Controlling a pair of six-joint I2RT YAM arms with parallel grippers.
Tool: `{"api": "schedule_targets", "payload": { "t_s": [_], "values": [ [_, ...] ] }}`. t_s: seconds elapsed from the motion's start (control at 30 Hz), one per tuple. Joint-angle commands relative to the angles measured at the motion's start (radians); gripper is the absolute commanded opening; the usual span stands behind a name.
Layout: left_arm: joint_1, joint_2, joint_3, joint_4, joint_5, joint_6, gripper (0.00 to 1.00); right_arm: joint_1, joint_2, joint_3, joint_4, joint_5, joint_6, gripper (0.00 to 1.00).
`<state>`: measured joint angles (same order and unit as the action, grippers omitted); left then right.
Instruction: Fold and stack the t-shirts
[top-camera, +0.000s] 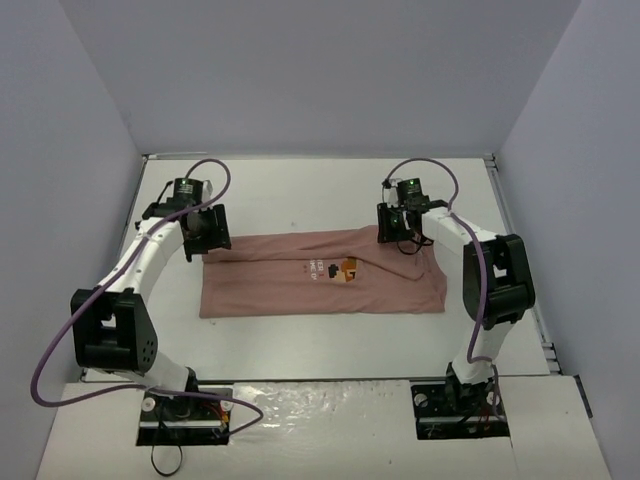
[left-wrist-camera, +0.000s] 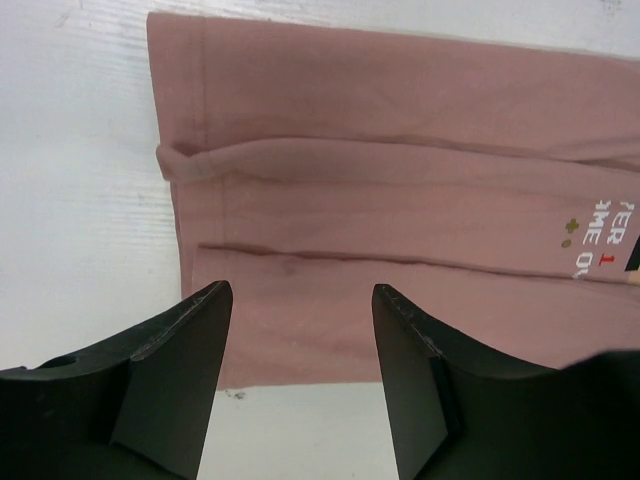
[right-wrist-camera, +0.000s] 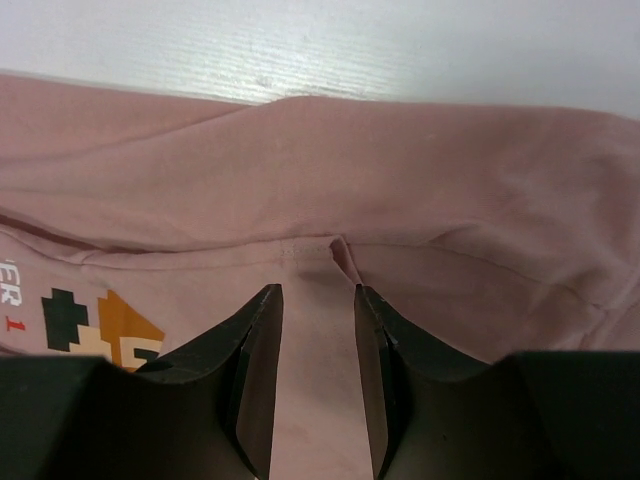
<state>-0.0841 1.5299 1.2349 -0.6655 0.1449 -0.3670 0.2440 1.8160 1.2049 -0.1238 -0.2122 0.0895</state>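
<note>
The t-shirt (top-camera: 290, 285) lies flat beneath both sets of fingers. We hold the left gripper (left-wrist-camera: 300, 300) spread over its hem end and the right gripper (right-wrist-camera: 315, 300) narrowly parted astride a seam ridge, presumably to pinch matching fold points.

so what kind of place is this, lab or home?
Likely a lab test cell: plain walls box in a white table, left arm and right arm are bolted at its near edge, one pink t-shirt laid out.
</note>
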Motion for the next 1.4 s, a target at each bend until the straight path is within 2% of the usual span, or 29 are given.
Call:
{"api": "schedule_targets", "payload": {
  "t_s": [0.0, 0.27, 0.73, 0.87, 1.07, 1.37],
  "values": [
    [-0.005, -0.103, -0.015, -0.017, 0.006, 0.026, 0.55, 0.008, 0.037, 0.054, 0.017, -0.037, -0.022, 0.33],
    [-0.005, -0.168, -0.077, -0.029, -0.002, 0.039, 0.55, 0.008, 0.065, 0.056, 0.03, 0.007, -0.034, 0.33],
    [-0.004, -0.189, -0.108, -0.032, 0.0, 0.041, 0.55, 0.012, 0.117, 0.113, 0.051, -0.031, -0.056, 0.33],
    [-0.005, -0.186, -0.109, -0.033, -0.001, 0.043, 0.55, 0.012, 0.135, 0.122, 0.05, -0.043, -0.056, 0.28],
    [-0.005, -0.19, -0.11, -0.033, 0.0, 0.045, 0.55, 0.021, 0.102, 0.093, 0.05, -0.047, -0.062, 0.02],
    [-0.005, -0.191, -0.106, -0.032, 0.005, 0.045, 0.55, 0.033, -0.061, -0.029, 0.042, -0.05, -0.032, 0.0]
  ]
}}
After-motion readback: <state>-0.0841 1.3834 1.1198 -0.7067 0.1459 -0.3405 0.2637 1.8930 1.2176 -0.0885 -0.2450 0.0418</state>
